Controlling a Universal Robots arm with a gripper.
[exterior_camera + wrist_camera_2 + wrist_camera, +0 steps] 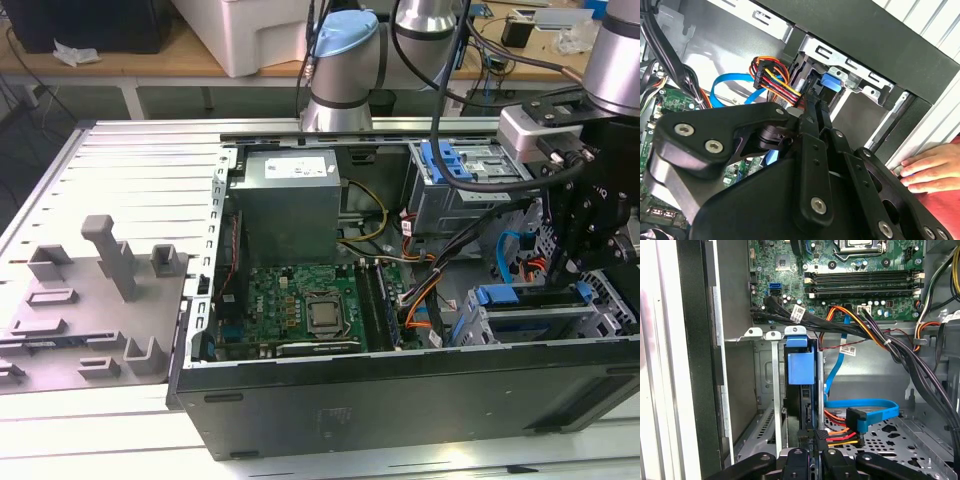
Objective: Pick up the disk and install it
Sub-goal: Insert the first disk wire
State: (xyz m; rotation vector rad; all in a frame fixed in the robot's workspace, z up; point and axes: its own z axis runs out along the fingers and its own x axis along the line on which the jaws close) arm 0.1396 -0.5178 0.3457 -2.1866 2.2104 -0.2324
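tool [810,447]: clenched on disk [801,405] | disk: standing on edge in grey cage [767,405], at 4 o'clock of computer case [400,400] | why: thin side down to fit slot | hand [932,167]: resting on table edge

Cables [875,340] crowd the bay beside drive cage [772,390].

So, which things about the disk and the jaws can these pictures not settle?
- Disk: in the first wrist view it stands edge-on in the drive cage, so its label face is hidden.
- Gripper: its jaws meet the disk's edge, but their tips are too dark to judge.
- Hand: cut off by the second wrist view's edge.
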